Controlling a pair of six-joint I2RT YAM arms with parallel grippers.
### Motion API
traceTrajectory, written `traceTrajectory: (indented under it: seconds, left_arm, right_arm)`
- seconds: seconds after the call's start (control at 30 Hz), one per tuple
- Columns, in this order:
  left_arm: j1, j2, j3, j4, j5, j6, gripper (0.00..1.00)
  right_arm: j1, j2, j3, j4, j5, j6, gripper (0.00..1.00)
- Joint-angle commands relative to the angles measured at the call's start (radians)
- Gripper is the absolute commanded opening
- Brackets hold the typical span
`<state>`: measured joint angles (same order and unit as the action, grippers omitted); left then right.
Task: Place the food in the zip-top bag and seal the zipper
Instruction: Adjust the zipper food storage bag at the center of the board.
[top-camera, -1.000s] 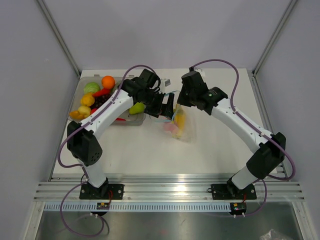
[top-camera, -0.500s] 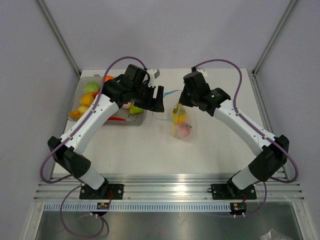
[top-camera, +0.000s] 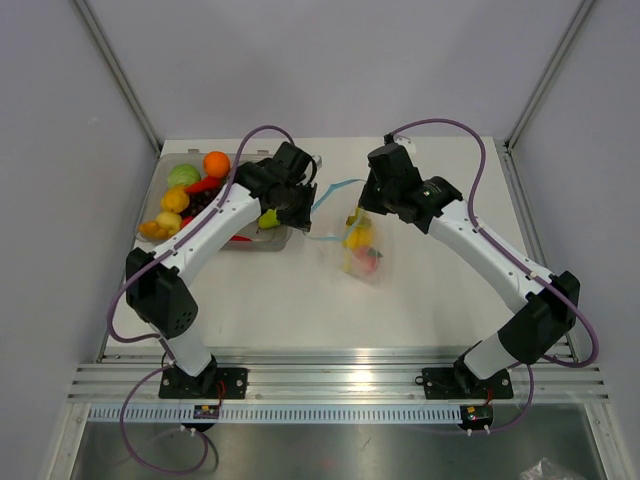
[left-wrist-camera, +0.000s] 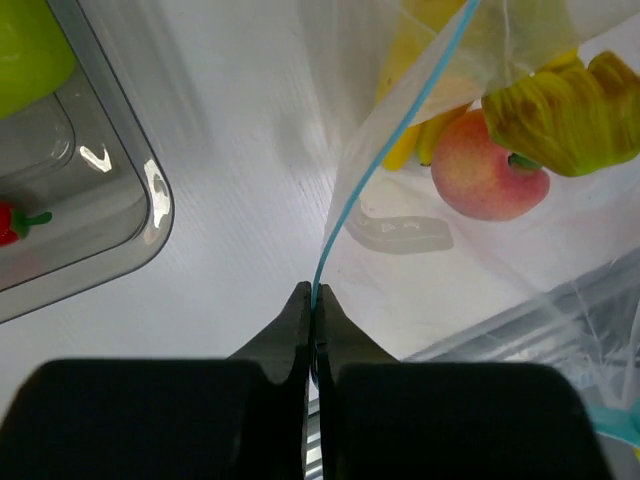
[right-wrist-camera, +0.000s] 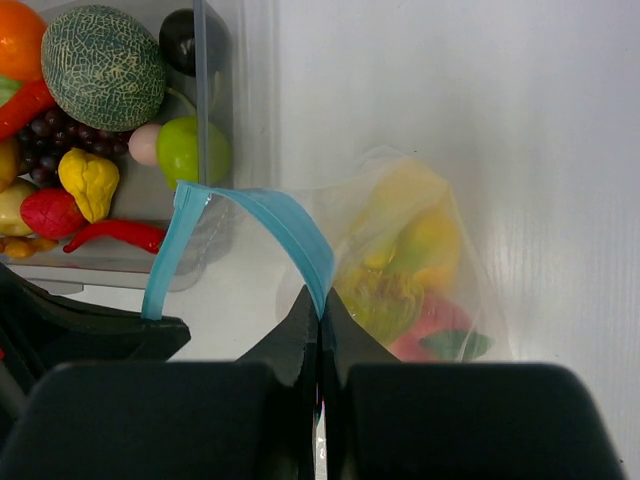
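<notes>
The zip-top bag (top-camera: 362, 252) hangs between my two grippers over the table, with food (top-camera: 362, 245) inside it. In the left wrist view a pink peach (left-wrist-camera: 488, 170), a yellow-green piece (left-wrist-camera: 565, 110) and a banana (left-wrist-camera: 408, 140) show through the plastic. The blue zipper (top-camera: 335, 189) arcs between the grippers. My left gripper (left-wrist-camera: 313, 292) is shut on the zipper's (left-wrist-camera: 390, 135) left end. My right gripper (right-wrist-camera: 320, 300) is shut on the zipper (right-wrist-camera: 275, 215) near its other end, just above the bag (right-wrist-camera: 430, 250).
A clear rigid tray (top-camera: 281, 240) holding several more toy fruits stands at the back left, close to my left gripper (top-camera: 305, 214). Its rounded corner (left-wrist-camera: 152, 205) lies just left of the bag. The table's side walls rise on both sides.
My left gripper has come to the zipper's left end and shut on it. My right gripper has kept its hold, and the bag has shifted slightly.
</notes>
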<state>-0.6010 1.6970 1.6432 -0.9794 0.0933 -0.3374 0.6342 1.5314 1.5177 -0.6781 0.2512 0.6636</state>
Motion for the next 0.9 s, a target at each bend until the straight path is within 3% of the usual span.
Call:
traceTrajectory:
  seconds: [0.0,0.1,0.13,0.2,0.23,0.3,0.5,0.7,0.87]
  left_arm:
    - [0.003,-0.005,0.087,0.042,-0.085,-0.009,0.00]
    - [0.006,-0.043,0.083,0.108,-0.072,-0.005,0.00]
    - [0.007,-0.024,0.101,0.104,-0.055,0.003,0.06]
    - [0.009,0.022,0.145,0.065,-0.012,0.023,0.36]
    - [0.010,0.061,0.186,0.024,-0.009,0.028,0.59]
    - [0.012,0.079,0.207,0.001,-0.018,0.043,0.70]
    - [0.119,-0.016,0.239,0.008,0.000,0.006,0.81]
    - [0.334,-0.129,0.094,0.113,0.106,-0.064,0.76]
    - [0.398,-0.080,-0.011,0.192,0.085,-0.086,0.78]
  right_arm:
    - [0.010,-0.048,-0.004,0.015,0.036,0.008,0.00]
    - [0.009,-0.054,-0.016,0.015,0.031,0.011,0.00]
    - [0.010,-0.054,-0.024,0.017,0.028,0.013,0.00]
    - [0.010,-0.050,-0.030,0.025,0.020,0.017,0.00]
    - [0.012,-0.048,-0.031,0.028,0.014,0.021,0.00]
    - [0.012,-0.042,-0.030,0.029,0.014,0.022,0.00]
    - [0.012,-0.048,-0.033,0.029,0.036,0.013,0.00]
    - [0.010,-0.042,-0.037,0.034,0.043,0.007,0.00]
    - [0.012,-0.025,-0.021,0.038,0.037,-0.007,0.00]
